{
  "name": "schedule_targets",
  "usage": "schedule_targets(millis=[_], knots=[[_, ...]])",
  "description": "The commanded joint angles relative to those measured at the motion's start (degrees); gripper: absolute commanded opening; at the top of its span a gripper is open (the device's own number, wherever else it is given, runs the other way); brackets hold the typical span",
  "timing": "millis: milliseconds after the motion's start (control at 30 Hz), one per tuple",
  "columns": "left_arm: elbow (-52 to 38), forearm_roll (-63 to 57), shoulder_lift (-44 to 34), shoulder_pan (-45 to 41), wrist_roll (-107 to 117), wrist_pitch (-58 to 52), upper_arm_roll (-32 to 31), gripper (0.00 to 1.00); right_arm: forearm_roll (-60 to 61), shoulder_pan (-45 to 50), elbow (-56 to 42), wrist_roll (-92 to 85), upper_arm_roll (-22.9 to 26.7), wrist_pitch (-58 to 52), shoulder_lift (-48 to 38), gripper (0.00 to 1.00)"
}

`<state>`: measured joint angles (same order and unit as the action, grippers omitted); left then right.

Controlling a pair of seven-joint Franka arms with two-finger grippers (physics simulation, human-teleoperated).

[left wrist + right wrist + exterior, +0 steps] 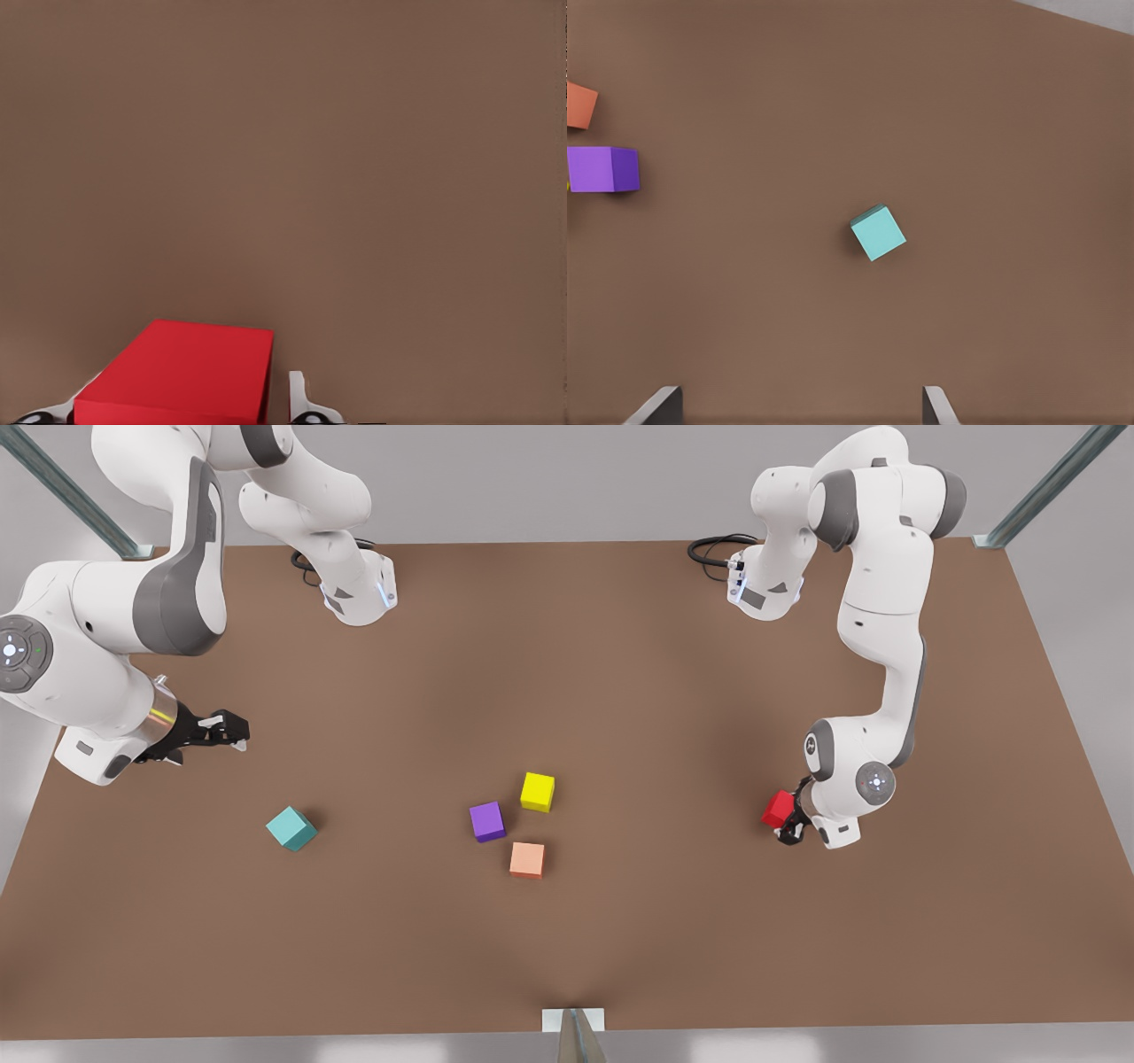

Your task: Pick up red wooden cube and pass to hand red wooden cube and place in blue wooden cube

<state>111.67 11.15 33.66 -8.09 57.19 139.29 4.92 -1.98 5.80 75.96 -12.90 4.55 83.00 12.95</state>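
The red wooden cube [779,810] hangs tilted just above the table at the front view's right, with my left gripper [791,825] shut on it. In the left wrist view the red wooden cube [182,376] sits between white fingertips [299,397]. The hand, my right gripper [232,732], is black with white tips and a silver wrist ring. It hovers at the front view's left, open, its fingertips [658,403] spread wide. The blue wooden cube [291,828], teal in colour, lies on the table below and to the right of the hand, and the right wrist view has this blue wooden cube [878,233] mid-picture.
A purple cube [487,821], a yellow cube [537,791] and a salmon-orange cube [527,859] cluster mid-table between the two arms. Both arm bases stand at the table's [620,655] far edge. A metal bracket [574,1020] sits at the near edge.
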Motion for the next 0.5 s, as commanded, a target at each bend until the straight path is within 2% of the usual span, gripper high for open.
schedule_targets(millis=[0, 33, 67, 133, 167, 233, 300, 333, 367, 467], knots=[[-0.05, 0.01, 0.00, 0.00, -2.52, 0.98, 0.00, 0.70, -0.04, 0.00, -0.03, -0.02, 0.02, -0.03, -0.03, 1.00], [-0.14, 0.01, 0.00, 0.00, -2.52, 0.98, 0.00, 0.57, 0.05, 0.00, -0.03, -0.02, 0.02, -0.03, -0.03, 1.00], [-0.14, 0.01, 0.00, 0.00, -2.52, 0.98, 0.00, 0.48, -0.04, 0.00, -0.03, -0.02, 0.02, -0.03, -0.03, 1.00], [-0.58, 0.01, -0.87, 0.00, -2.34, 0.63, -0.61, 0.48, 0.05, 0.00, -0.03, -0.02, 0.02, -0.03, -0.03, 1.00], [-2.59, 0.10, -1.84, 1.31, -2.52, -1.82, -3.33, 0.48, 0.05, 0.00, -0.03, -0.02, 0.02, -0.03, -0.03, 1.00], [-17.44, 0.37, 0.97, 2.64, -2.69, -17.29, -7.03, 0.48, 0.49, 0.00, -0.03, -0.81, 0.02, 0.06, 0.50, 1.00], [-23.85, 3.95, 1.06, 2.64, -2.87, -23.53, -11.68, 0.48, 3.38, 0.27, 0.06, -6.15, -0.07, 0.06, 2.34, 1.00], [-26.68, 5.99, 1.06, 2.64, -3.74, -25.65, -15.02, 0.48, 8.21, -0.26, 0.24, -12.14, 0.10, 0.06, 3.49, 1.00], [-27.82, 8.36, 1.15, 2.64, -9.62, -25.91, -21.43, 0.49, 18.14, -2.89, 0.32, -19.79, 0.28, -3.54, 6.91, 1.00], [-33.27, 19.26, 8.35, 2.55, -26.77, -25.74, -31.90, 0.49, 41.87, -7.12, -0.03, -49.57, 0.19, -6.54, 21.23, 1.00]])
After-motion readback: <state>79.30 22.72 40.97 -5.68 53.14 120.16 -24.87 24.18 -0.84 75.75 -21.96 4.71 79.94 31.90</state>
